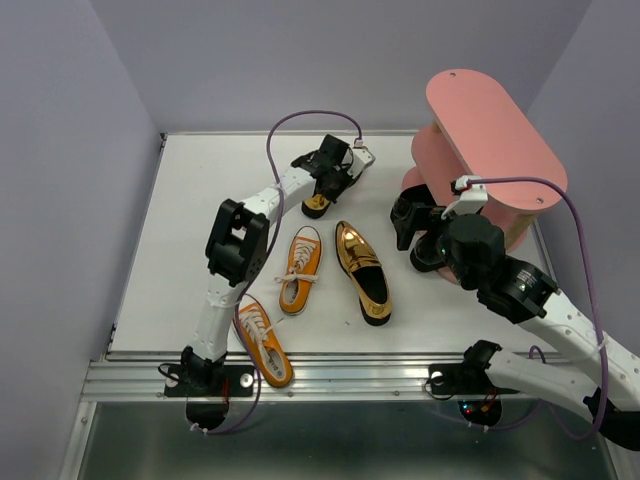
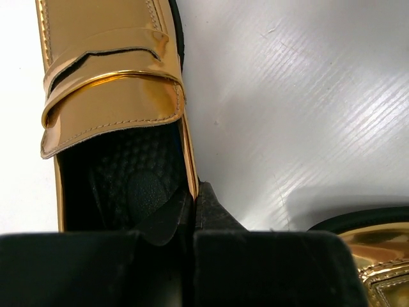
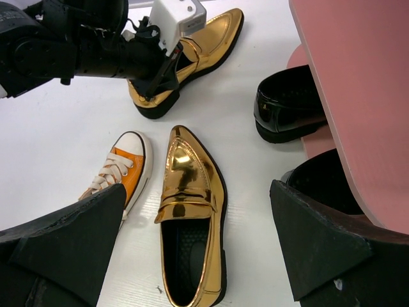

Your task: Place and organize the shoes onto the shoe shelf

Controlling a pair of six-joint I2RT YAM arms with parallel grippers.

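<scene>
My left gripper [image 1: 322,188] is shut on the side wall of a gold loafer [image 2: 108,89] at the far middle of the table, one finger inside the shoe and one outside. The right wrist view shows this too [image 3: 192,51]. The second gold loafer [image 1: 362,270] lies mid-table, to the left of my open, empty right gripper [image 3: 198,249]. Two orange sneakers [image 1: 300,268] [image 1: 265,342] lie left of it. Two glossy black shoes [image 3: 287,105] [image 3: 326,185] sit at the foot of the pink shoe shelf [image 1: 490,130], one beside my right finger [image 3: 326,249].
The white table [image 1: 190,250] has purple walls at the left, back and right. The shelf fills the far right corner. A metal rail [image 1: 330,375] runs along the near edge, by the arm bases.
</scene>
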